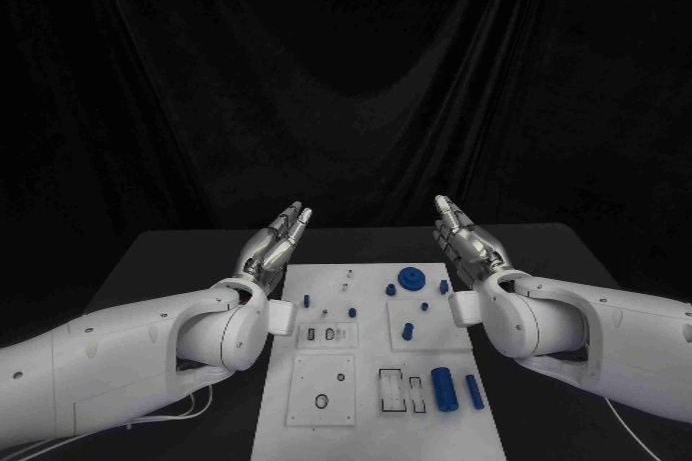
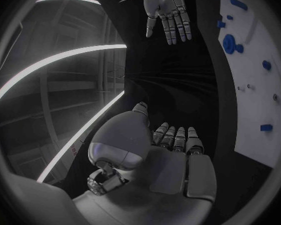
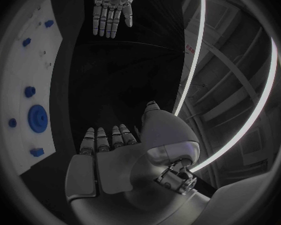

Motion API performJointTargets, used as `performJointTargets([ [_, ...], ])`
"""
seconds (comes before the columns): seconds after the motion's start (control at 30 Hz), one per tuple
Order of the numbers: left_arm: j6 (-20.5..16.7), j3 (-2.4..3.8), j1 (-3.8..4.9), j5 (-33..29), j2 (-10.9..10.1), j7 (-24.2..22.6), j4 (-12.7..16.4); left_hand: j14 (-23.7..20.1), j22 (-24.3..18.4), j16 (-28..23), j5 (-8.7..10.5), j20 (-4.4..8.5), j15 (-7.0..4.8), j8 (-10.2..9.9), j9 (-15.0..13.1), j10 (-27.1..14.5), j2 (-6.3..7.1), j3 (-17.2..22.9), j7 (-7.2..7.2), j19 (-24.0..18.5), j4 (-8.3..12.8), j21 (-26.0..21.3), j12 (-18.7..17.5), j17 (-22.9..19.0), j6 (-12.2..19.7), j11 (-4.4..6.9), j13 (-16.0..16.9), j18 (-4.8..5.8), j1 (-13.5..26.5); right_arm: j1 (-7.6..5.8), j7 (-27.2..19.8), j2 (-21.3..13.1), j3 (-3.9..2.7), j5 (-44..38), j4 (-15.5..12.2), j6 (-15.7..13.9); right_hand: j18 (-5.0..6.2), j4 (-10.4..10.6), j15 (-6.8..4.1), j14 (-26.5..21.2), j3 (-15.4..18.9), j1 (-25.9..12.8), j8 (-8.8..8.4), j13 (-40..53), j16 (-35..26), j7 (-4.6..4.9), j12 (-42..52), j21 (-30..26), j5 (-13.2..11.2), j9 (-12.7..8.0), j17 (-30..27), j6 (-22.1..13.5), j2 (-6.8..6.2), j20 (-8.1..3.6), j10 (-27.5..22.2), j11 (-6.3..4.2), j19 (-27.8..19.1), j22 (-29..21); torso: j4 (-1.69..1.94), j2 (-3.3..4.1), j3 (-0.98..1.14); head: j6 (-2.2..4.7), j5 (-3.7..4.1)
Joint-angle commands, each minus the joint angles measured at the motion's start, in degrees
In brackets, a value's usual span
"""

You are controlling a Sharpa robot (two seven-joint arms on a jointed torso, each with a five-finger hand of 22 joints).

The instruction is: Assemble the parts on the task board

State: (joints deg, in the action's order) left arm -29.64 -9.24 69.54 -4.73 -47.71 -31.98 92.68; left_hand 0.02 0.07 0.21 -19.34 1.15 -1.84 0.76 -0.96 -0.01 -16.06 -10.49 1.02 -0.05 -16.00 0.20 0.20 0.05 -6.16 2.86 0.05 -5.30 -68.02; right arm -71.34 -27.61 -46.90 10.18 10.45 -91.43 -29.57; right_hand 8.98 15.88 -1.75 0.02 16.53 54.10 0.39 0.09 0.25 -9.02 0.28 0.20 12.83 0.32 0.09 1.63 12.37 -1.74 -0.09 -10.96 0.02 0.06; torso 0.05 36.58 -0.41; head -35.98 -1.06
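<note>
Assembly has not visibly begun: both hands are raised at the far end of the task board (image 1: 378,381), one on each side, and neither touches a part. The left hand (image 1: 278,238) stands edge-on with fingers straight and close side by side, holding nothing; the right hand (image 1: 464,234) mirrors it, flat and equally empty. In the left wrist view the right hand shows as an open palm with fingers extended.

The white board lies in the middle of the black table (image 1: 173,261), stretching from between the hands toward the robot. I judge this a ready pose ahead of the first pick. The next move calls for one hand to tip down over the board, single out one loose piece and pinch it cleanly without nudging its neighbours.

Counted in the head view: one board; one round blue disc (image 1: 411,276) near the far end; one thick blue cylinder (image 1: 444,389) and one thinner blue rod (image 1: 475,391) lying side by side near the near right corner; about seven smaller blue pegs (image 1: 408,331) scattered across the far half, though some are too small to count surely. Several outlined recesses (image 1: 392,388) sit on the near half; their number is unclear.
</note>
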Motion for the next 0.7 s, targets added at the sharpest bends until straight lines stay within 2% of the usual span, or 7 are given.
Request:
performJointTargets([
  [0.03,11.5,-0.99,1.47,-4.4,-0.4,-5.1,0.7,0.0,-0.1,-0.2,-0.42,-0.55,-1.81,0.3,-0.1,0.0,0.09,-0.8,0.44,0.0,-0.7,-0.2,-0.2,0.0,-0.6,0.72,-0.1,-1.66,-2.9,-1.77,2.8,-0.4,1.20,8.2,-0.5,12.3,1.07,0.4,-10.89,0.0,1.2,2.8,0.08,-0.1,-0.3,-0.05,-0.3,-0.2,-1.0,0.1,-0.1,0.4,-0.25,-1.96,0.1,-0.29,0.0,-0.1,0.01,0.28,-0.02,0.00,-0.01],
  [0.13,14.6,-2.22,2.78,-5.5,-0.8,-6.0,1.2,0.0,-0.1,-0.2,-0.05,-0.96,-2.01,0.1,0.0,0.0,0.22,-1.4,1.31,0.0,-0.8,-0.2,-0.2,0.0,0.2,1.25,-0.1,-2.26,-3.3,-3.53,3.5,-0.8,2.75,10.7,-0.8,15.9,1.11,0.7,-10.10,0.0,1.6,2.6,0.12,-0.1,-0.3,0.53,-0.3,-0.2,-1.4,0.2,-0.1,0.6,-0.35,-1.43,0.1,0.44,0.0,-0.1,0.01,0.28,-0.02,0.00,-0.01],
  [0.27,16.5,-2.95,3.56,-6.2,-1.0,-6.6,1.4,0.0,-0.1,-0.2,-0.02,-1.08,-2.02,0.1,0.0,0.0,0.22,-1.5,1.53,0.0,-0.8,-0.2,-0.2,0.0,0.3,1.40,-0.1,-2.39,-3.3,-4.74,3.9,-1.0,3.82,12.4,-1.0,18.4,1.12,0.8,-9.75,0.0,1.7,2.4,0.07,-0.1,-0.3,1.05,-0.3,-0.2,-1.2,0.1,-0.1,0.4,-0.17,-1.17,0.1,0.84,0.0,-0.1,0.01,0.28,-0.02,0.00,-0.01],
  [0.37,16.6,-3.01,3.61,-6.2,-1.0,-6.7,1.4,0.0,-0.1,-0.2,-0.02,-1.24,-1.98,0.2,0.0,0.0,0.28,-1.6,1.61,0.0,-0.7,-0.2,-0.2,0.0,0.2,1.45,-0.1,-2.49,-3.5,-4.96,4.0,-1.1,4.01,12.7,-1.0,18.9,1.13,0.7,-9.66,0.0,1.7,2.4,0.08,-0.1,-0.3,1.17,-0.3,-0.2,-1.1,0.2,-0.1,0.5,-0.16,-1.12,0.1,0.94,0.0,-0.1,0.01,0.28,-0.02,0.00,-0.01],
  [0.4,20.1,-3.02,3.63,-5.3,-0.6,-8.5,-1.2,0.0,-0.1,-0.2,-0.03,-1.43,-1.93,0.2,0.0,0.0,0.31,-1.7,1.74,0.0,-0.7,-0.2,-0.2,0.0,0.2,1.55,-0.1,-2.62,-3.6,-4.90,5.0,-4.5,4.02,11.8,-0.8,22.0,1.13,0.7,-9.65,0.0,1.7,2.4,0.09,-0.1,-0.3,1.18,-0.3,-0.2,-1.1,0.2,-0.1,0.5,-0.16,-1.11,0.1,0.94,0.0,-0.1,0.12,-1.29,0.69,-2.23,-0.06],
  [0.63,20.7,-3.02,3.62,-1.5,-1.3,-9.6,-1.3,0.0,-0.1,-0.2,1.02,-2.94,-1.54,0.2,0.0,0.0,0.69,-2.5,2.46,0.0,-0.8,-0.2,-0.2,0.0,0.3,1.74,-0.1,-3.63,-4.2,-4.90,4.7,-5.2,4.02,10.1,-1.3,22.8,1.14,0.6,-9.17,0.0,1.7,2.9,0.15,-0.1,-0.3,1.52,-0.3,-0.2,-0.9,0.2,-0.1,0.8,-0.29,-0.70,0.1,1.35,0.0,-0.1,0.76,-0.47,0.65,-2.28,0.99],
  [0.7,21.0,-3.02,3.62,-0.2,-1.5,-9.8,-1.2,0.0,-0.1,-0.2,1.18,-3.69,-0.98,0.1,0.1,0.0,0.64,-2.8,3.36,0.0,-0.7,-0.2,-0.2,0.0,0.6,1.76,-0.1,-3.91,-4.4,-4.90,4.5,-5.4,4.02,9.1,-1.3,23.0,1.18,0.5,-8.37,0.0,1.7,3.5,0.20,-0.1,-0.3,2.09,-0.3,-0.2,-0.8,0.3,-0.1,1.0,-0.49,-0.08,0.1,1.95,0.0,-0.1,0.92,-0.34,0.64,-2.47,1.21],
])
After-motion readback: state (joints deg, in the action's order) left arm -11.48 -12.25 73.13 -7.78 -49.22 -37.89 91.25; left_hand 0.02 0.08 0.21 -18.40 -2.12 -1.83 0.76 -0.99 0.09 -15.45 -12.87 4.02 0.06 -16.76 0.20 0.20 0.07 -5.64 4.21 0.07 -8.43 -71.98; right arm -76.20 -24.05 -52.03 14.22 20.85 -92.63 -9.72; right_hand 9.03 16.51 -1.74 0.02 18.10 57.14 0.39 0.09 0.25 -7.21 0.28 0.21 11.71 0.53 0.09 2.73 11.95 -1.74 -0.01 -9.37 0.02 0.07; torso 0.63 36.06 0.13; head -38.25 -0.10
